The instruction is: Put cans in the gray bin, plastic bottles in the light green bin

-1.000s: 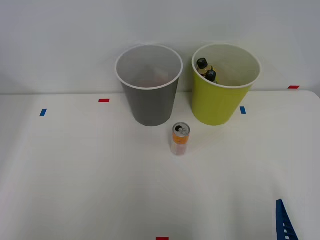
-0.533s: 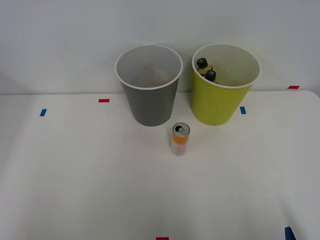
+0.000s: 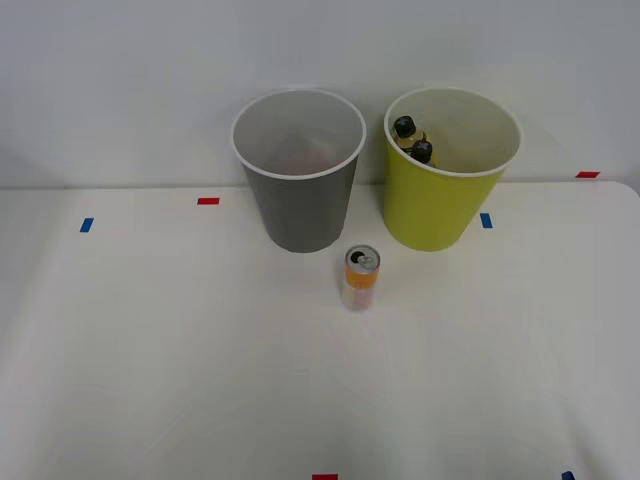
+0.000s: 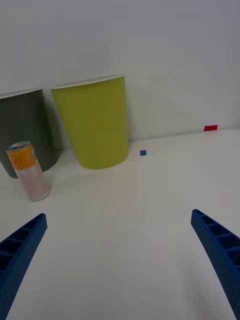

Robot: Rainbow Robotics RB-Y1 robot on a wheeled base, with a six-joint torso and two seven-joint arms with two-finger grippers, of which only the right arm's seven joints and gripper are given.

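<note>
The can (image 3: pixel 360 277) stands upright on the white table, orange and white with a silver top, just in front of the gap between the two bins. Behind it to the left is the gray bin (image 3: pixel 300 205), and I cannot make out anything inside it. To the right, the light green bin (image 3: pixel 440 205) holds two plastic bottles (image 3: pixel 404 128), of which I see the black caps below the rim. In the right wrist view my right gripper (image 4: pixel 117 216) is open and holds nothing, well short of the can (image 4: pixel 30 171). It faces the light green bin (image 4: pixel 95 122) and the gray bin (image 4: pixel 25 127). One blue fingertip (image 3: pixel 568 476) shows in the front view's lower right corner.
Small red tape marks (image 3: pixel 208 201) and blue tape marks (image 3: pixel 86 225) dot the table. A pale wall rises right behind the bins. The table's right edge (image 3: pixel 630 195) lies beyond the green bin. Open tabletop stretches between the can and my gripper.
In the front view the blue finger at the lower right has drawn back down and is almost out of the picture. The can, the bins and the bottles have not moved.
</note>
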